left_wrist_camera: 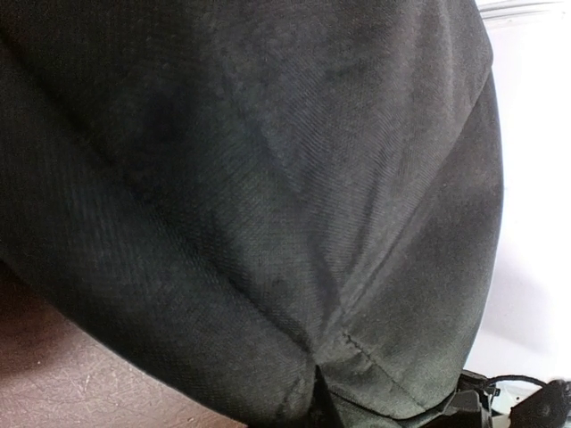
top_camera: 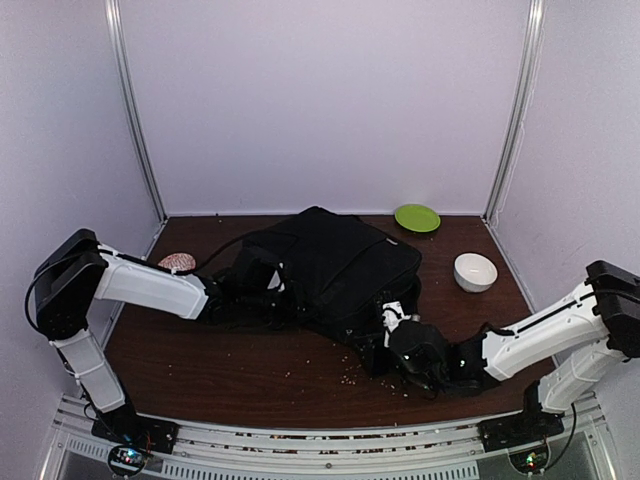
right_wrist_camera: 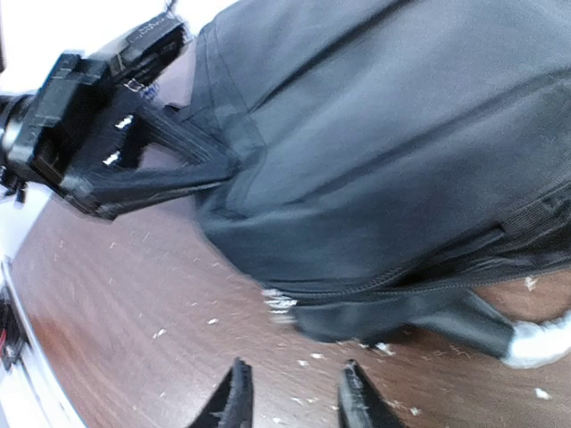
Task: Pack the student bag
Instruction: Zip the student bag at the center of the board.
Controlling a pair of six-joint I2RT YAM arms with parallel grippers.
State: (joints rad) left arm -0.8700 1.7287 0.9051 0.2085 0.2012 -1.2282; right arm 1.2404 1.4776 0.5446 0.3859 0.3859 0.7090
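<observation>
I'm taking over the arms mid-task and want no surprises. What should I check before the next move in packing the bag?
1. Left gripper shut on the edge of the student bag: ok.
2. Right gripper open and empty, just short of the bag: ok.
3. Bag's zip open for loading: cannot tell.
4. Items to pack in view: not ok; only a green plate, a white bowl and a pinkish object show.
5. Bag lying on the table: ok.

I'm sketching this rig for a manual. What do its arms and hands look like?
The left arm and right arm have white boxy shells, black joints and thin black cables. The left hand and right hand are black, each with two tapering fingers.
</observation>
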